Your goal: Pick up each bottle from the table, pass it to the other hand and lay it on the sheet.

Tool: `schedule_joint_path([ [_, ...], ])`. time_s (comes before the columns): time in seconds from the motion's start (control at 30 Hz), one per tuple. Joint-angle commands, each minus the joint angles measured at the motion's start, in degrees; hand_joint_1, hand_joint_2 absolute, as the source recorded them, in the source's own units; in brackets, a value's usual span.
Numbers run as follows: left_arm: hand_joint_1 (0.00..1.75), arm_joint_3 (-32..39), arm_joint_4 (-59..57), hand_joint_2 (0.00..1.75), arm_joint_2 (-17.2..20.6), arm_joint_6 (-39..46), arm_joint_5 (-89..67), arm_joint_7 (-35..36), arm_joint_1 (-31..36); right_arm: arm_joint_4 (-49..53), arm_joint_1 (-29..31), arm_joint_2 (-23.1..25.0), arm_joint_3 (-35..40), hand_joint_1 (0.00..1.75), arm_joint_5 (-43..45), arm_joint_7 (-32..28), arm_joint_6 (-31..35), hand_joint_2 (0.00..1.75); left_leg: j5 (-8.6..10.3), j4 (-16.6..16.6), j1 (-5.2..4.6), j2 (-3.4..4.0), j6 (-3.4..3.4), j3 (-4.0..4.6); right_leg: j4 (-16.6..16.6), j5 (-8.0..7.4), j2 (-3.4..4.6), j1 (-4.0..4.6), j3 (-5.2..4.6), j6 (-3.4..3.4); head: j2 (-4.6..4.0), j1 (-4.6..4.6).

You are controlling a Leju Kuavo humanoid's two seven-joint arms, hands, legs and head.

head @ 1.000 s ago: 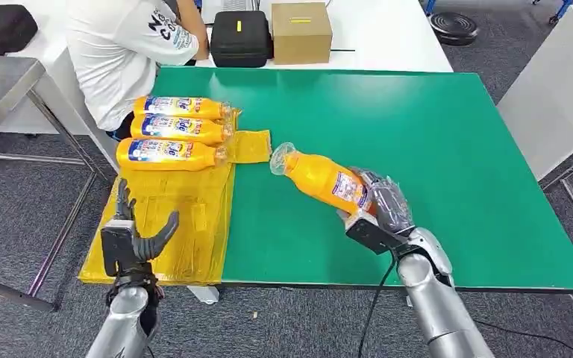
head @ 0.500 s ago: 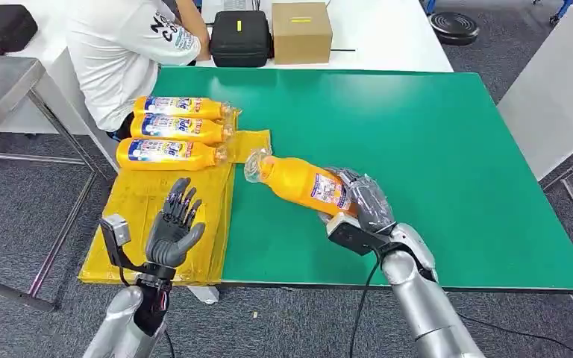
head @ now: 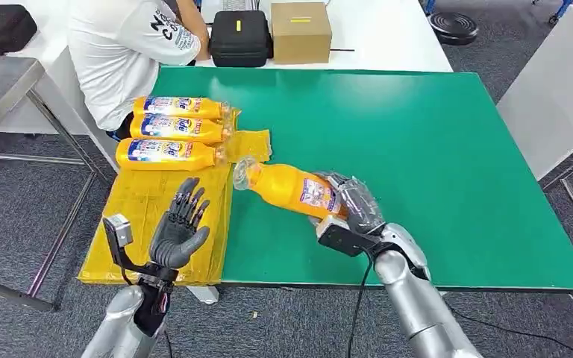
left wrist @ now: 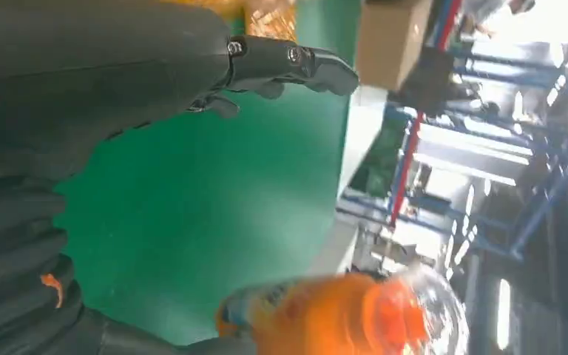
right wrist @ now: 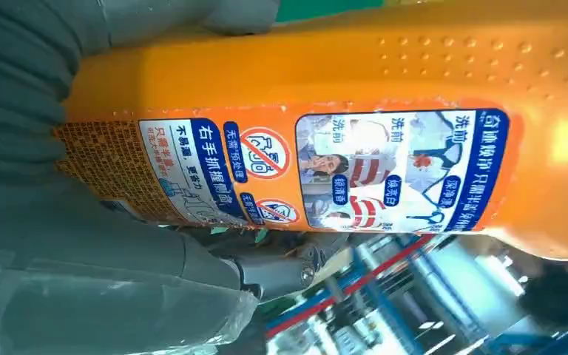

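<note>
My right hand [head: 354, 205] grips the base of an orange bottle [head: 287, 186] with a clear cap, held above the green table [head: 433, 142] and pointing left toward the yellow sheet [head: 160, 212]. The bottle's label [right wrist: 296, 166] is close up in the right wrist view, and its capped end [left wrist: 384, 314] is in the left wrist view. My left hand [head: 179, 231] is raised over the sheet, palm up, fingers [left wrist: 296, 63] spread, holding nothing, a short way left of the cap. Three orange bottles [head: 171, 130] lie side by side at the sheet's far end.
A person in a white shirt [head: 123, 45] sits at the table's far left corner, close to the laid bottles. A black case [head: 240, 37] and a cardboard box [head: 301, 31] stand on the white table behind. A metal table [head: 4, 82] is at the left.
My right hand has carried the bottle leftward toward the sheet. My left hand has risen, turned palm up and spread its fingers.
</note>
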State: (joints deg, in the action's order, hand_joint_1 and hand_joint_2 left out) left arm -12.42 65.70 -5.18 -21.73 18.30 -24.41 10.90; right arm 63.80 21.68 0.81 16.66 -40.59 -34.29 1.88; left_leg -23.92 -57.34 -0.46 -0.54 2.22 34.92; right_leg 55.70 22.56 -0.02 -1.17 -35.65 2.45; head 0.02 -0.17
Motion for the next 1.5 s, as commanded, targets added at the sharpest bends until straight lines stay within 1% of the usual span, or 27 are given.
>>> schedule_joint_path([
  [0.03, 0.00, -2.8, 2.2, 1.75, 3.2, -2.7, 3.0, 1.1, 1.2, -12.4, 7.4, 2.7, 8.5, 1.75, 0.3, -1.0, -1.8, 1.75, -0.10, 0.0, 0.09, 0.21, -0.13, -0.19, 0.0, 0.03, 0.19, 0.10, 0.13, -0.11, 0.00, 0.00],
  [0.07, 0.00, -2.7, 1.9, 1.75, 3.2, -2.6, 3.0, 1.1, 1.4, -13.1, 7.5, 2.9, 8.8, 1.75, 0.6, -1.3, -1.9, 1.75, -0.06, 0.0, 0.07, 0.12, -0.10, -0.13, 0.0, 0.02, 0.12, 0.07, 0.09, -0.08, 0.00, 0.02],
  [0.1, 0.00, -2.7, 1.9, 1.75, 3.2, -2.6, 3.0, 1.1, 1.5, -13.3, 7.2, 3.0, 8.9, 1.75, 0.5, -1.2, -1.9, 1.75, -0.16, 0.0, 0.14, 0.21, -0.17, -0.28, 0.0, 0.08, 0.19, 0.15, 0.23, -0.15, 0.00, 0.00],
  [0.17, 0.00, -2.6, 0.9, 1.75, 3.0, -2.2, 2.9, 1.1, 2.1, -15.1, 7.9, 3.8, 10.1, 1.75, 0.8, -2.1, -2.6, 1.75, -0.06, 0.0, 0.07, 0.12, -0.10, -0.18, 0.0, 0.03, 0.13, 0.07, 0.14, -0.08, 0.00, 0.00],
  [0.2, 0.00, -2.8, 0.6, 1.75, 2.7, -2.3, 2.9, 1.1, 2.3, -15.5, 8.0, 4.1, 10.5, 1.75, 1.0, -2.3, -2.7, 1.75, -0.15, 0.0, 0.12, 0.21, -0.15, -0.31, 0.0, 0.08, 0.19, 0.12, 0.26, -0.13, 0.00, 0.00],
  [0.27, 0.00, -3.2, 0.5, 1.75, 2.5, -2.4, 2.9, 0.9, 2.7, -16.2, 8.2, 4.5, 11.2, 1.75, 2.0, -2.8, -3.2, 1.75, -0.06, 0.0, 0.07, 0.09, -0.10, -0.15, 0.0, 0.04, 0.09, 0.06, 0.13, -0.08, 0.00, 0.00],
  [0.33, 0.00, -3.4, 0.7, 1.75, 2.3, -2.4, 2.9, 0.9, 3.0, -16.5, 7.9, 5.0, 11.6, 1.75, 3.4, -4.1, -5.1, 1.75, -0.16, 0.0, 0.15, 0.14, -0.17, -0.32, 0.0, 0.11, 0.12, 0.15, 0.30, -0.15, 0.00, 0.00],
  [0.47, 0.00, -4.1, 0.5, 1.75, 1.9, -2.5, 2.9, 1.5, 3.6, -16.8, 7.6, 5.5, 12.6, 1.75, 4.8, -4.4, -6.8, 1.75, -0.03, 0.0, 0.04, 0.00, -0.09, -0.10, 0.0, 0.04, 0.01, 0.04, 0.08, -0.07, 0.00, 0.00],
  [0.53, 0.00, -4.5, 0.1, 1.75, 1.9, -2.7, 3.1, 1.6, 4.0, -16.9, 7.4, 5.3, 12.9, 1.75, 5.1, -4.3, -6.9, 1.75, -0.16, -0.1, 0.16, 0.08, -0.20, -0.32, 0.0, 0.13, 0.06, 0.17, 0.31, -0.17, 0.00, 0.00],
  [0.57, 0.00, -4.5, -0.1, 1.75, 1.9, -2.7, 3.2, 1.6, 4.1, -16.9, 7.2, 5.1, 12.9, 1.75, 5.3, -4.3, -6.8, 1.75, -0.06, 0.0, 0.09, -0.01, -0.13, -0.16, 0.0, 0.06, -0.02, 0.10, 0.16, -0.11, 0.00, 0.00],
  [0.63, 0.00, -4.8, -0.2, 1.75, 1.9, -2.9, 3.1, 1.7, 4.4, -16.7, 7.1, 5.0, 12.7, 1.75, 5.5, -4.1, -6.5, 1.75, -0.16, -0.1, 0.18, -0.01, -0.20, -0.34, 0.0, 0.15, -0.03, 0.19, 0.36, -0.18, 0.00, 0.00],
  [0.67, 0.00, -5.1, -0.5, 1.75, 1.9, -2.9, 3.1, 1.8, 4.6, -16.5, 7.0, 4.9, 12.6, 1.75, 5.7, -4.0, -6.3, 1.75, -0.06, 0.0, 0.08, -0.02, -0.11, -0.15, 0.0, 0.07, -0.03, 0.08, 0.14, -0.10, 0.00, 0.00],
  [0.77, 0.00, -5.4, -1.1, 1.75, 1.8, -3.1, 3.4, 1.7, 5.1, -16.3, 7.2, 5.0, 12.6, 1.75, 5.5, -2.9, -5.1, 1.75, -0.20, -0.1, 0.19, 0.04, -0.21, -0.37, 0.0, 0.17, 0.01, 0.20, 0.38, -0.18, 0.00, 0.00],
  [0.87, 0.00, -5.4, -0.8, 1.75, 1.8, -3.5, 3.9, 1.6, 5.1, -16.8, 7.3, 5.3, 13.2, 1.75, 4.2, -1.5, -4.0, 1.75, -0.06, 0.0, 0.08, -0.02, -0.12, -0.16, 0.0, 0.07, -0.03, 0.09, 0.15, -0.10, 0.00, 0.00],
  [0.97, 0.00, -5.4, -0.7, 1.75, 1.8, -3.5, 4.0, 1.6, 5.0, -16.9, 7.3, 5.3, 13.3, 1.75, 3.9, -1.0, -3.5, 1.75, -0.11, 0.0, 0.09, 0.06, -0.15, -0.24, 0.0, 0.10, 0.04, 0.09, 0.21, -0.12, 0.00, 0.00],
  [1.03, 0.00, -5.3, -0.3, 1.75, 1.9, -3.4, 4.3, 1.6, 4.6, -17.5, 7.4, 5.5, 13.1, 1.75, 3.8, -0.8, -3.2, 1.75, -0.04, 0.0, 0.07, 0.01, -0.10, -0.13, 0.0, 0.05, 0.00, 0.07, 0.11, -0.08, 0.00, 0.02],
  [1.13, 0.00, -5.3, 0.0, 1.75, 1.9, -3.1, 4.3, 1.6, 4.3, -17.9, 7.8, 5.8, 12.9, 1.75, 2.9, 0.2, -1.7, 1.75, -0.14, 0.0, 0.13, 0.07, -0.17, -0.28, 0.0, 0.12, 0.05, 0.14, 0.27, -0.14, 0.00, 0.00],
  [1.2, 0.00, -5.4, -0.1, 1.75, 1.8, -3.0, 4.4, 1.7, 4.5, -17.6, 7.8, 5.9, 12.5, 1.75, 2.6, 0.5, -1.1, 1.75, -0.07, 0.0, 0.07, 0.05, -0.11, -0.14, 0.0, 0.06, 0.04, 0.07, 0.12, -0.09, 0.00, 0.00],
  [1.23, 0.00, -5.5, -0.2, 1.75, 1.8, -3.1, 4.4, 1.8, 4.6, -17.6, 7.7, 5.9, 12.4, 1.75, 2.4, 0.6, -0.9, 1.75, -0.13, 0.0, 0.11, 0.07, -0.16, -0.26, 0.0, 0.11, 0.05, 0.11, 0.23, -0.13, 0.00, 0.00],
  [1.27, 0.00, -5.7, -0.3, 1.75, 1.7, -3.0, 4.3, 1.9, 4.8, -17.5, 7.6, 6.0, 12.1, 1.75, 2.4, 0.6, -0.8, 1.75, -0.04, 0.0, 0.05, 0.00, -0.10, -0.11, 0.0, 0.05, 0.00, 0.06, 0.09, -0.08, 0.00, 0.02],
  [1.33, 0.00, -6.5, 0.0, 1.75, 1.8, -2.8, 4.1, 2.2, 4.9, -17.3, 7.5, 6.2, 11.6, 1.75, 2.1, 0.8, 0.1, 1.75, -0.18, -0.1, 0.15, 0.03, -0.19, -0.31, 0.0, 0.16, 0.00, 0.16, 0.32, -0.16, 0.00, 0.00],
  [1.4, 0.00, -7.0, 0.6, 1.75, 1.9, -2.5, 3.9, 2.4, 4.4, -16.5, 7.2, 6.7, 11.0, 1.75, 2.4, 0.3, 0.7, 1.75, -0.04, 0.0, 0.05, -0.01, -0.10, -0.11, 0.0, 0.06, -0.01, 0.05, 0.08, -0.08, 0.00, 0.00],
  [1.43, 0.00, -7.1, 0.7, 1.75, 1.9, -2.5, 3.9, 2.4, 4.3, -16.4, 7.3, 6.8, 11.1, 1.75, 2.3, 0.2, 0.9, 1.75, -0.13, -0.1, 0.12, 0.01, -0.15, -0.22, 0.0, 0.12, -0.01, 0.12, 0.21, -0.13, 0.00, 0.00],
  [1.47, 0.00, -7.2, 1.0, 1.75, 2.0, -2.5, 3.8, 2.4, 3.9, -16.3, 7.7, 7.3, 11.2, 1.75, 2.3, 0.3, 0.8, 1.75, -0.06, 0.0, 0.06, 0.00, -0.11, -0.13, 0.0, 0.07, -0.01, 0.06, 0.10, -0.09, 0.00, 0.00],
  [1.5, 0.00, -7.2, 1.2, 1.75, 2.0, -2.5, 3.8, 2.4, 3.8, -16.4, 7.9, 7.5, 11.3, 1.75, 2.3, 0.4, 0.6, 1.75, -0.17, -0.1, 0.14, 0.07, -0.18, -0.27, 0.0, 0.14, 0.05, 0.15, 0.25, -0.15, 0.00, 0.02],
])
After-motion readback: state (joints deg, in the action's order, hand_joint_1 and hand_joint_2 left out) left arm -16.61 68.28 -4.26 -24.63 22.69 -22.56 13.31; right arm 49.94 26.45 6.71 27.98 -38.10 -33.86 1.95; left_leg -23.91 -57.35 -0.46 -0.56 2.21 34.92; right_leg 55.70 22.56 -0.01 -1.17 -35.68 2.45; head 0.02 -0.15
